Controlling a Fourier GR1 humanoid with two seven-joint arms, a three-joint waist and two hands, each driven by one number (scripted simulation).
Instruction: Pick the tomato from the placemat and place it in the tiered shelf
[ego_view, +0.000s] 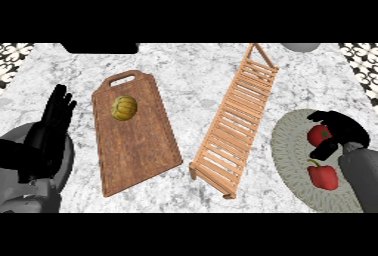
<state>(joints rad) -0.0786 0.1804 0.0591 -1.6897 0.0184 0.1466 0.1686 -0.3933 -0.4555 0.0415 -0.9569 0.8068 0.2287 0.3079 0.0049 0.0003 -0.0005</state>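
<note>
**Right hand curled round the tomato, right of the tiered shelf**

A slatted wooden tiered shelf (235, 127) lies on a marbled surface (184, 65), running from the far side toward the robot. To the right of the shelf is a round grey placemat (291, 145). Within its outline is the red tomato (318, 135), with a red pepper (322, 177) on the mat, nearer the robot.

The robot's right hand (341, 131) covers the tomato's far-from-shelf side. Its black fingers (319, 118) are curled over the top and the thumb is tucked beneath, but whether the hand grips the tomato cannot be told. Whether the tomato has left the mat cannot be told either.

To do this step well, the hand should probably hold the tomato securely and rise straight up first. That would clear the pepper and the shelf's raised edge before it travels left.

Left of the shelf lies a wooden cutting board (136, 150) carrying a round yellow fruit (124, 107). To the left of the board, the left hand (50, 127) rests with straight fingers pointing up.
</note>
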